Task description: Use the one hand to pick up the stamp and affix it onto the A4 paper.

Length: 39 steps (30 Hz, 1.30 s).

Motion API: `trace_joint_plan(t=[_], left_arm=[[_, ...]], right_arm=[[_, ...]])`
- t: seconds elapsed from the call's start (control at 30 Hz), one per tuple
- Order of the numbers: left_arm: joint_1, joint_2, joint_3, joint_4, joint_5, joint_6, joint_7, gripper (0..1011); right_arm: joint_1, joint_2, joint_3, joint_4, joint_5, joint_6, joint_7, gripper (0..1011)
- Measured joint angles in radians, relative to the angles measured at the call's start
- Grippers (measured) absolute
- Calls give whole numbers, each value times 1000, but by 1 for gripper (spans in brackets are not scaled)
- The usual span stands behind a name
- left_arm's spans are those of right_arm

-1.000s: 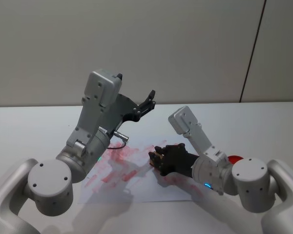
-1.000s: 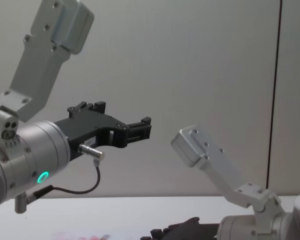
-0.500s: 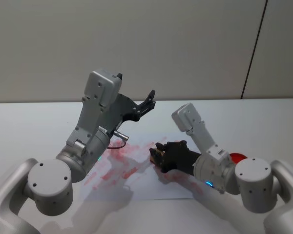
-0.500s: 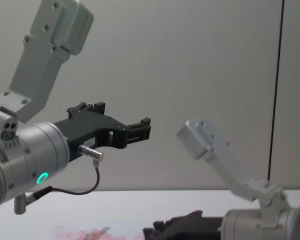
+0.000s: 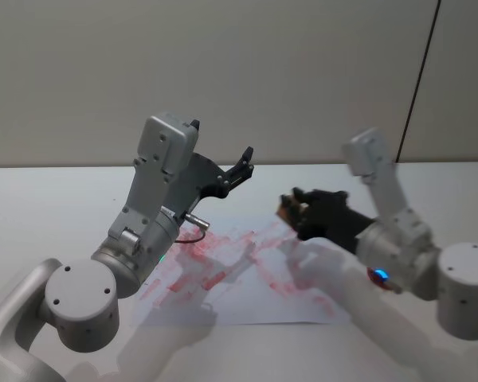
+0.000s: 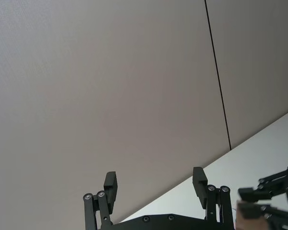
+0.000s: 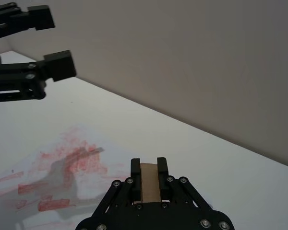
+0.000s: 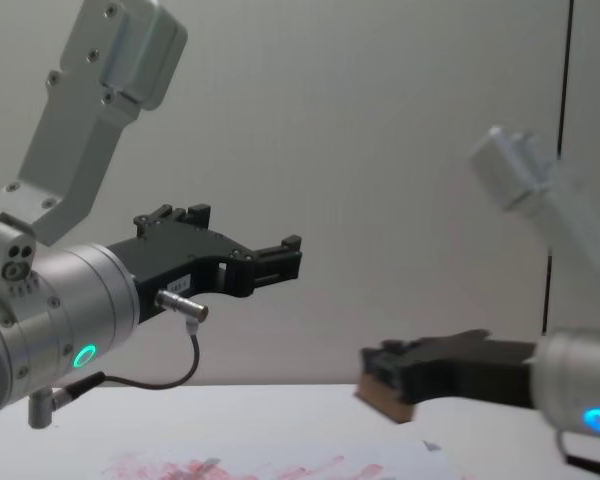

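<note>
On the left, the left gripper (image 5: 237, 169) hangs raised above the worktop (image 5: 40, 207), its jaws spread wide with nothing between them. Below it the A4 paper (image 5: 255, 294) lies flat, smeared with red ink. To the right, the right gripper (image 5: 291, 208) has its jaws closed on the stamp (image 7: 150, 184), a wooden block held in the air, clear of the sheet near its far right corner.
</note>
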Motion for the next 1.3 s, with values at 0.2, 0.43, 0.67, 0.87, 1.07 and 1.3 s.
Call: trace_joint_plan(t=[0.2,0.43,0.67,0.87,1.07,1.3], left_arm=[[0,0,0,0,0,0,0,1001],[0,0,0,0,0,0,0,1001],[0,0,0,0,0,0,0,1001],[0,0,0,0,0,0,0,1001],[0,0,0,0,0,0,0,1001],[0,0,0,0,0,0,0,1001]], right_arm=[[-57,64,44,-86,41,35,-44,195],[-108,120,79,-143,61,67,-76,194],[-138,150,94,-170,67,84,-93,195],[-156,167,101,-177,65,93,-101,195],[-169,178,104,-177,55,98,-108,195],[-179,184,105,-170,47,100,-116,194]])
